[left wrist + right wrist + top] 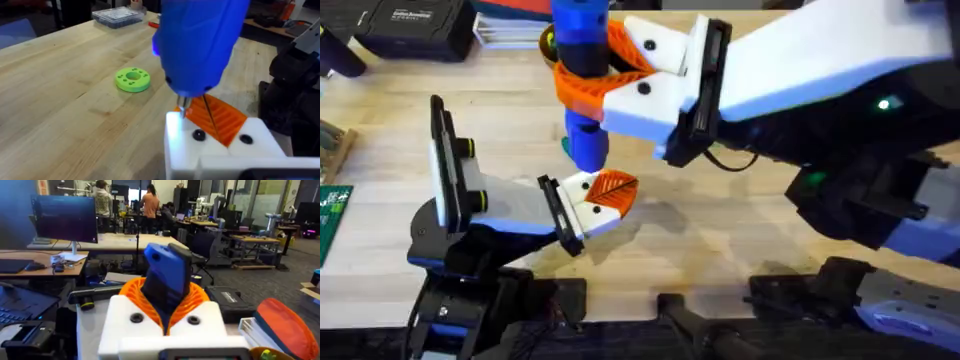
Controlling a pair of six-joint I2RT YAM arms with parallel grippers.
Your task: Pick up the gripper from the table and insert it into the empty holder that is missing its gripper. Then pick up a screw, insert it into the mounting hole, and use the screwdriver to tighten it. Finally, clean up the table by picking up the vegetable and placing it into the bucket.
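Note:
My right gripper (582, 78) reaches in from the right and is shut on the blue screwdriver (584, 60), which stands upright with its tip pointing down. In the right wrist view the orange pads (197, 297) clamp the screwdriver (167, 277). The left gripper (617, 189) lies low just below it, its orange ribbed pads (222, 117) closed together. The screwdriver (200, 45) has its silver tip on the edge of the white holder (175, 132), near a black screw (199, 135). A teal sliver of the vegetable (565, 146) shows beside the screwdriver. The bucket (547, 42) is mostly hidden behind it.
A bright green disc (132, 80) lies on the wood beyond the left gripper. A clear parts box (117, 16) and a small red-handled tool (154, 23) sit farther back. A black case (410, 25) is at the back left, a green circuit board (332, 222) at the left edge.

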